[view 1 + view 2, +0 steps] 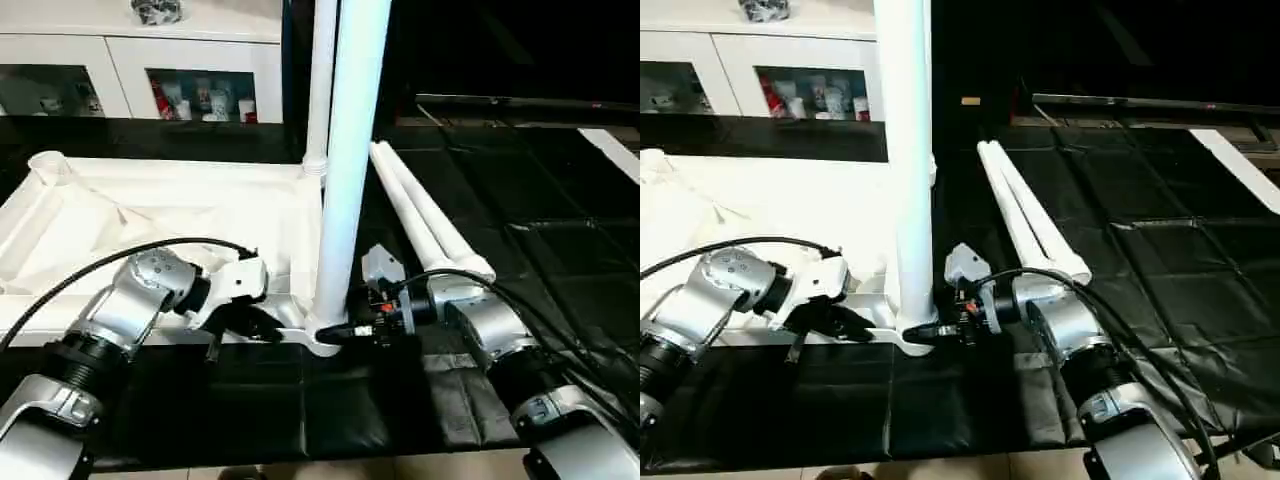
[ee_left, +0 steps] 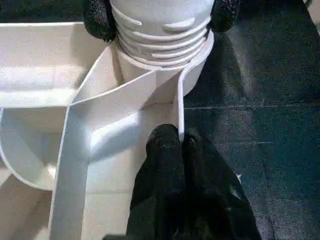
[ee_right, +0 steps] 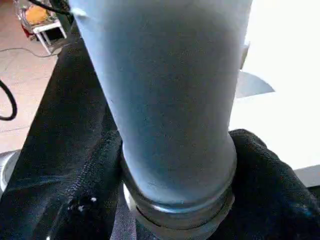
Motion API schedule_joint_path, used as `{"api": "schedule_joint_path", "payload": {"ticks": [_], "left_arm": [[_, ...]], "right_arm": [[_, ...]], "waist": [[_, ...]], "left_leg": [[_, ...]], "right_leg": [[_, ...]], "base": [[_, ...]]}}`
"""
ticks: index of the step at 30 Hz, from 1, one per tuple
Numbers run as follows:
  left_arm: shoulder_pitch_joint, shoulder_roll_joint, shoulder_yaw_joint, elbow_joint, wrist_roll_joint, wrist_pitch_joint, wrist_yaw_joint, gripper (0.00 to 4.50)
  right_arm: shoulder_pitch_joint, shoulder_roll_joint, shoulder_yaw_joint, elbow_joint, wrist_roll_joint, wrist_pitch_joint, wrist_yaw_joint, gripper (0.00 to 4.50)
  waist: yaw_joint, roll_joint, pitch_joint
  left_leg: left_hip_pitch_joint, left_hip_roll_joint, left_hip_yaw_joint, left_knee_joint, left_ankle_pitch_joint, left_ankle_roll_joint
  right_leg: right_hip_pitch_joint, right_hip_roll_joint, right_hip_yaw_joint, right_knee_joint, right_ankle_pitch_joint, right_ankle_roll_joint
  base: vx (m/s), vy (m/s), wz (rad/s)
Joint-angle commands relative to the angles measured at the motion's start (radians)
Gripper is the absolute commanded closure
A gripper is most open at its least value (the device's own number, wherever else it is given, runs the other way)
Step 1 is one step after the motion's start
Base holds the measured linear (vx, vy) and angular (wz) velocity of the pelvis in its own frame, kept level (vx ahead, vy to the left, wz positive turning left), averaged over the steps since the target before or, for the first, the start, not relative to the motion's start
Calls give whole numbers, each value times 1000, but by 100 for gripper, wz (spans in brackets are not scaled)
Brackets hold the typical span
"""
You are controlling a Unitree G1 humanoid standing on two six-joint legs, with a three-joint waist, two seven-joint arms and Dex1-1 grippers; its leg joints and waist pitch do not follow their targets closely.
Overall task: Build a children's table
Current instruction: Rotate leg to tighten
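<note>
My left gripper [image 2: 181, 145] is pinched tight on the thin rim of the tabletop [image 1: 150, 215], which lies upside down on the black mat [image 1: 520, 260], ribs up, holding that near corner steady. My right gripper [image 1: 345, 325] is wrapped around the base of the near leg [image 1: 350, 150], a finger [image 2: 98, 17] on either side just above the threaded collar, jaws set about as wide as the tube. That leg stands upright in the near corner socket [image 1: 322, 338], and I'd say it's seated or very nearly so; I can't tell whether it's fully home. Behind it a second leg [image 1: 321, 80] is already standing in the far corner socket. Two spare legs [image 1: 425, 215] lie side by side on the mat, just beside the tabletop on my right. The far left socket [image 1: 48, 165] is open. So roughly halfway: two legs up, two to fit, then the table needs turning over.
</note>
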Motion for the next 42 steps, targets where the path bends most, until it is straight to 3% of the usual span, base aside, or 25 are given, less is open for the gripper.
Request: {"api": "schedule_joint_path", "payload": {"ticks": [1,3,4,7,9,10,13,15,17,20,22,28,35,42], "left_arm": [[-4,-42,9,-10,9,61,96,450],[15,-103,68,-66,-23,189,219,450],[21,-121,84,-83,-32,225,254,450],[36,-170,115,-135,-35,302,342,450],[39,-187,128,-149,-34,328,375,450],[39,-246,176,-188,-39,424,479,450],[34,-306,219,-223,-34,517,588,450],[31,-321,225,-235,-29,545,618,450],[28,-329,211,-248,-11,569,643,450],[33,-316,190,-251,2,561,632,450],[42,-305,185,-261,6,567,632,450],[52,-266,167,-261,3,545,605,450],[44,-150,121,-193,13,391,453,450],[40,-30,46,-175,-4,222,212,450]], "right_arm": [[28,34,-31,-23,8,14,-91,175],[50,90,-57,-8,-27,19,-279,175],[54,107,-64,0,-38,23,-334,175],[62,166,-86,15,-25,46,-424,175],[58,188,-94,25,-20,53,-456,176],[22,245,-116,78,-21,63,-552,176],[-33,295,-146,154,-37,78,-674,176],[-49,304,-152,174,-47,85,-709,176],[-65,315,-160,189,-54,95,-734,176],[-61,315,-166,182,-48,90,-725,176],[-55,308,-173,182,-51,77,-718,120],[-27,269,-166,150,-50,53,-663,62],[52,122,-153,-27,-7,56,-451,3],[72,-30,-90,-115,-29,40,-239,3]], "waist": [[-9,19,-67],[-17,21,-64],[-22,19,-64],[-44,19,-64],[-51,18,-66],[-64,21,-66],[-70,19,-65],[-73,16,-65],[-79,18,-68],[-79,19,-73],[-79,22,-74],[-80,22,-67],[-71,25,-69],[-51,30,-68]], "left_leg": [[22,42,-9,-68,-275,-17],[16,41,-14,-74,-288,-35],[20,40,-16,-75,-303,-47],[14,35,-21,-76,-314,-41],[13,34,-18,-73,-308,-34],[12,35,-16,-71,-295,-30],[11,27,-15,-66,-275,-19],[9,28,-16,-68,-265,-15],[6,30,-16,-67,-242,-8],[5,30,-13,-64,-205,12],[4,30,-11,-63,-181,20],[8,31,-12,-69,-250,8],[7,30,-12,-68,-239,21],[13,34,-11,-68,-245,18]], "right_leg": [[37,-86,54,-81,-310,-173],[42,-88,52,-81,-342,-170],[42,-90,51,-84,-380,-160],[47,-90,48,-93,-418,-140],[46,-88,50,-93,-404,-140],[46,-86,53,-88,-363,-159],[44,-84,49,-96,-393,-155],[45,-81,48,-95,-377,-154],[48,-78,49,-86,-301,-169],[50,-76,51,-77,-201,-188],[53,-76,51,-73,-145,-205],[50,-78,51,-87,-269,-179],[51,-77,52,-85,-238,-169],[49,-74,51,-83,-228,-184]], "base": [[0,0,0],[0,0,0],[0,0,0],[0,0,0],[0,0,0],[0,0,0],[0,0,0],[0,0,0],[0,0,0],[0,0,0],[0,0,0],[0,0,0],[0,0,0],[0,0,0]]}}
